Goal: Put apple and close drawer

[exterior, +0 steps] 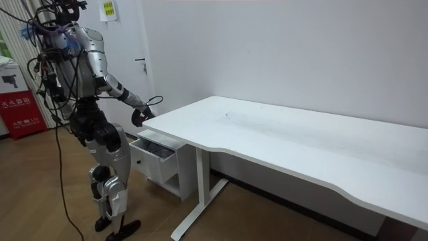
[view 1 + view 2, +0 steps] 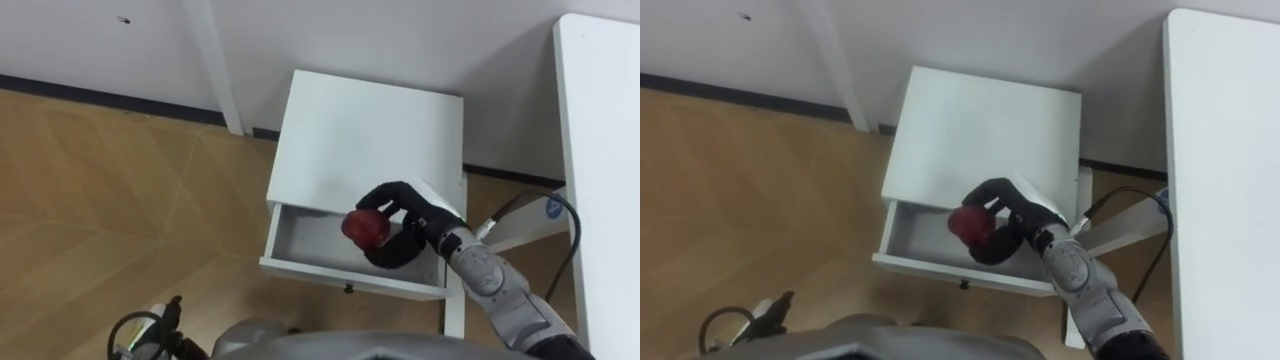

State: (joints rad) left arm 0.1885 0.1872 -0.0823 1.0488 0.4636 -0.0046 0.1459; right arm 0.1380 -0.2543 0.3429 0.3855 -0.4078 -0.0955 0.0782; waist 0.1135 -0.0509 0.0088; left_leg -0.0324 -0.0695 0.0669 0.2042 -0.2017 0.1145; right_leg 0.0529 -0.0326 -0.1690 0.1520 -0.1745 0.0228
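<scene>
At the near left, low over the wooden floor (image 2: pixel 110 200), a dark shape looks to be the left hand (image 2: pixel 150 325); too little of it shows to tell how it is set, and it seems idle. In the middle stands a small white cabinet (image 2: pixel 370 130) against the far wall, its drawer (image 2: pixel 305 240) pulled out toward the robot, so the cavity lies open from above to take the fruit. Over the right half of that cavity is the red apple (image 2: pixel 366 227), grasped by the right hand (image 2: pixel 410 215), whose arm reaches in from the near right. The fingers arch over the apple's top and far side and the thumb curls beneath it, so the fruit sits at the left tip of the grip with its left face bare, likely so it can drop free. Whether it touches the drawer floor I cannot tell. The apple is probably not yet released and the drawer not yet closed. At the far right runs the white table (image 2: pixel 600 150).
</scene>
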